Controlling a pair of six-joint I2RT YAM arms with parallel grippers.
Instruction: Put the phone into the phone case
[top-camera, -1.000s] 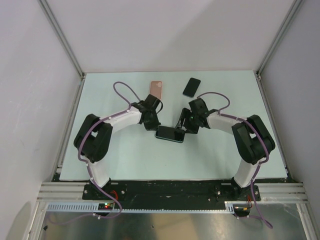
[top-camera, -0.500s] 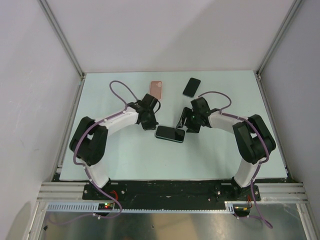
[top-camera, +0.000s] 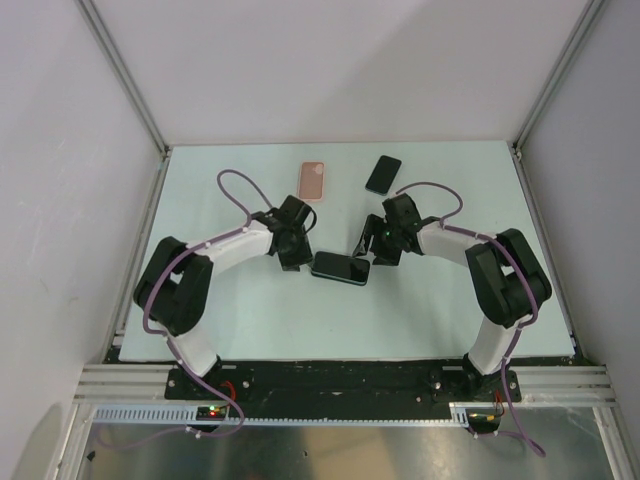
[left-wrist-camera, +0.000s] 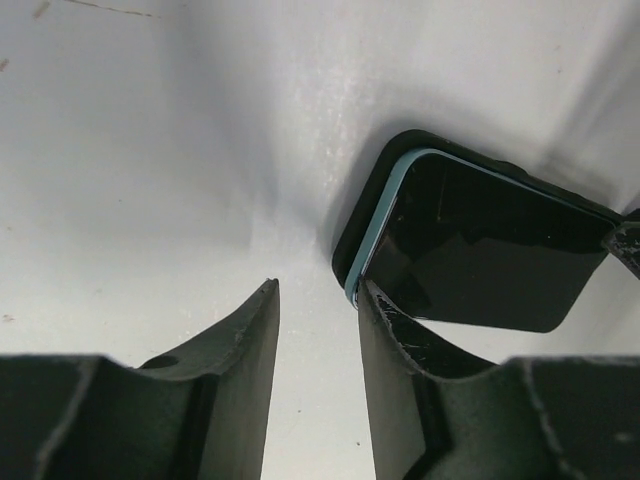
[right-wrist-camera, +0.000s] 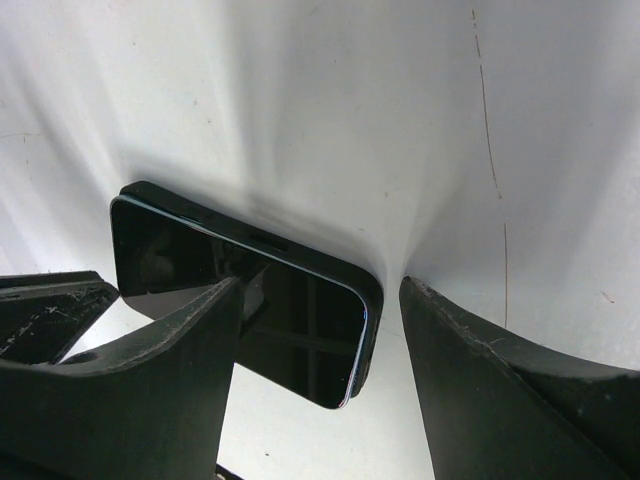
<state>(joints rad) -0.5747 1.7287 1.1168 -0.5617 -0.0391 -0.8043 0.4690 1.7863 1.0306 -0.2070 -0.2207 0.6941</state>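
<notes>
Black case (left-wrist-camera: 343, 230) with the blue-edged phone (top-camera: 340, 268) resting in it lay long axis left-right. Fingers apart, my left gripper (left-wrist-camera: 315, 295) sat just off its left end; my right gripper (right-wrist-camera: 320, 285), also spread and empty, straddled the right end.

Two black phones (top-camera: 340, 268) (top-camera: 383, 174), one pink case (top-camera: 314, 181)

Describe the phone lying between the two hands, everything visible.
The phone lies flat, screen up, mid-table. It has glossy black glass with the screen dark, rounded corners and a thin light-blue edge, with a black case rim around it; how well it is seated is unclear. The left hand and right hand sit open at its two ends; contact can't be confirmed.
</notes>
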